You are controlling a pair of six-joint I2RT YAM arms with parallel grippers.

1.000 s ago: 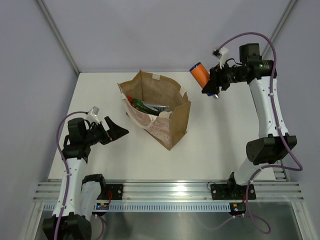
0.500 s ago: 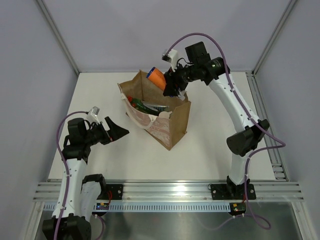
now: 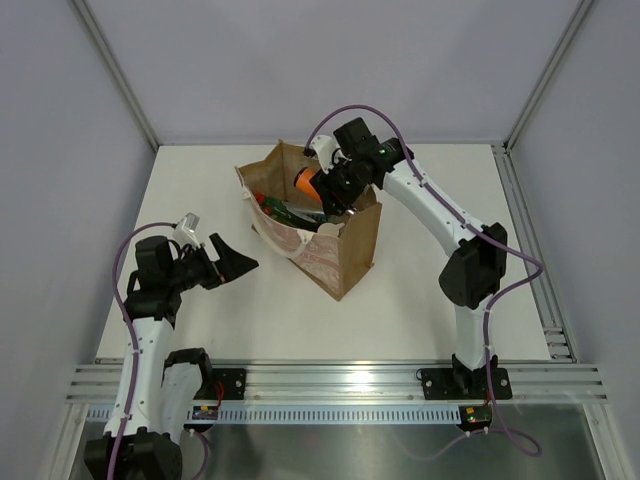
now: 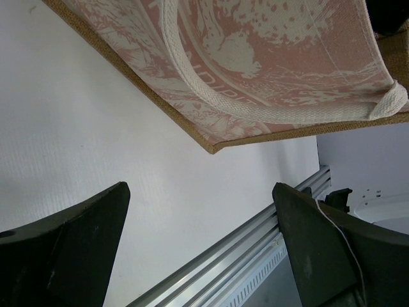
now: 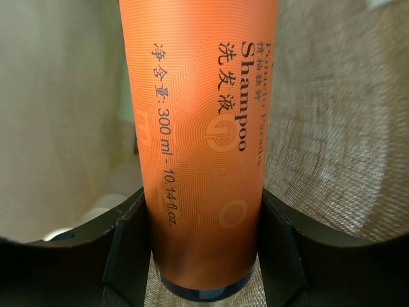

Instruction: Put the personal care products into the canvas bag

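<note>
One orange bottle [image 3: 306, 181], shampoo per label, hangs in the open mouth of the canvas bag [image 3: 352, 248], clamped near one end by the right gripper [image 3: 326, 187]. Smooth rigid plastic, prob. slick and fairly hefty; mid-body hold looks soundest. Left gripper [image 3: 237, 262] sits w/ fingers spread, empty, beside bag.

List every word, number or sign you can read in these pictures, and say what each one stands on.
"Shampoo": on the orange bottle, right wrist view.
"洗发液": same bottle, beside it.
"净含量: 300 ml - 10.14 fl.oz.": same bottle.
A further line at the bottle's edge: curves away, unreadable.
Letters on the patterned side of the canvas bag, left wrist view: partly under the strap handle, unreadable.
Top view: nothing legible.
</note>
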